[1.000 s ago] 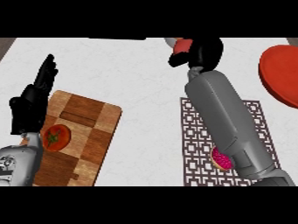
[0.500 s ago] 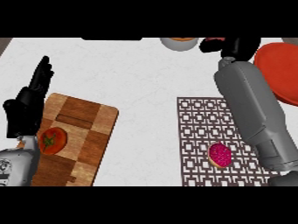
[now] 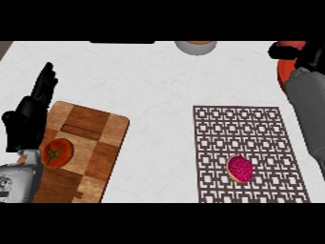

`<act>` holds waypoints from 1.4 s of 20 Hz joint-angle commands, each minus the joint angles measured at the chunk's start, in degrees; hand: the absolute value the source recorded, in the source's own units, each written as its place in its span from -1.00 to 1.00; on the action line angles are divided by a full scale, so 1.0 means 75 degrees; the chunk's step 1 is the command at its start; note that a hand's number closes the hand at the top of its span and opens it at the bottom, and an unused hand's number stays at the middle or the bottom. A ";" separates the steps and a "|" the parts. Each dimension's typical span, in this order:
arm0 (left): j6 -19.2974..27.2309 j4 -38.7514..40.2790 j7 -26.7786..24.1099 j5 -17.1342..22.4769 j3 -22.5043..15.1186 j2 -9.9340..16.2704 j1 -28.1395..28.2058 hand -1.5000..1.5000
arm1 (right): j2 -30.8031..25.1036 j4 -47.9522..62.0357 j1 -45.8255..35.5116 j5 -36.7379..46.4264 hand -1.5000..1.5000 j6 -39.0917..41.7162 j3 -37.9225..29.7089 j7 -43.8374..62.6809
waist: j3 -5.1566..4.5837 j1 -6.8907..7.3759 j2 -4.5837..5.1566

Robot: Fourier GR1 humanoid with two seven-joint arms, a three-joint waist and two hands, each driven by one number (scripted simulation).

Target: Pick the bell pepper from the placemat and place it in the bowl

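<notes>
**Pepper off the mat, release not yet confirmed**

Nearest, only a magenta item (image 3: 240,167) is seen on the placemat (image 3: 263,124); no bell pepper is seen there, so the pick is judged done. A tomato (image 3: 57,152) lies on the cutting board (image 3: 87,143) at the left, beside the left robot hand (image 3: 30,116), which is rested with fingers spread upward. Farther off, the right robot hand (image 3: 318,55) is held over the red bowl (image 3: 284,71); whether it is closed, or on the pepper, cannot be told. Placing is judged left.
</notes>
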 commanded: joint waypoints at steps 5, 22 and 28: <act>-0.0132 -0.0069 0.0037 0.0046 -0.0014 0.0038 -0.0136 0.00 | -0.1660 0.1815 0.0180 0.0344 1.00 -0.0211 -0.0355 -0.0837 | 0.0008 0.0167 0.0074; -0.0114 0.0041 0.0083 -0.0051 -0.0196 -0.0138 -0.0321 0.00 | -0.2217 0.3035 0.0812 -0.1919 -1.00 0.0333 -0.2442 -0.3745 | 0.0084 0.0357 0.0220; -0.0084 -0.0047 0.0073 -0.0055 -0.0136 -0.0109 -0.0366 0.00 | -0.2190 0.2764 0.0950 -0.2816 -1.00 0.0599 -0.3186 -0.5398 | 0.0064 0.0298 0.0174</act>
